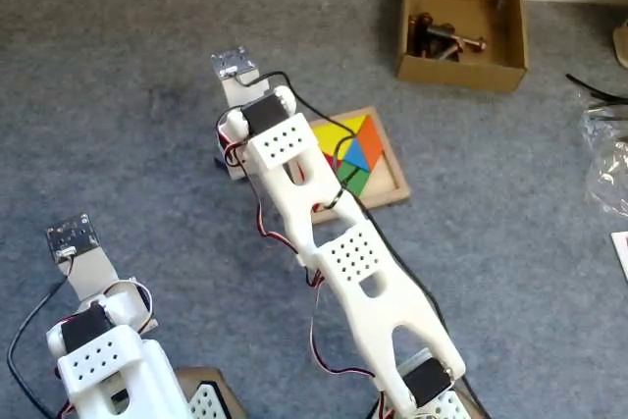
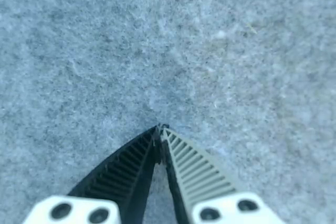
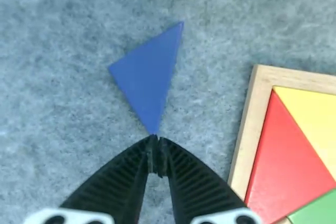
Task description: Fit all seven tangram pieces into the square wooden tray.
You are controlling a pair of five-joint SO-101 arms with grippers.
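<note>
The square wooden tray (image 1: 388, 198) lies mid-table and holds yellow, orange, blue, green and red pieces. In the right wrist view a loose blue triangle (image 3: 148, 74) lies flat on the grey carpet beside the tray's rim (image 3: 247, 129). My right gripper (image 3: 157, 142) is shut, with its tips at the triangle's nearest corner and nothing held. A red piece (image 3: 283, 156), a yellow piece (image 3: 310, 114) and a green piece (image 3: 315, 211) sit inside the tray. My left gripper (image 2: 160, 129) is shut over bare carpet. The right arm (image 1: 294, 169) covers the tray's left side.
A cardboard box (image 1: 461, 31) with metal parts stands at the back right. A clear plastic bag (image 1: 608, 159) and cables lie at the right edge. The left arm (image 1: 103, 360) is at the front left over open carpet.
</note>
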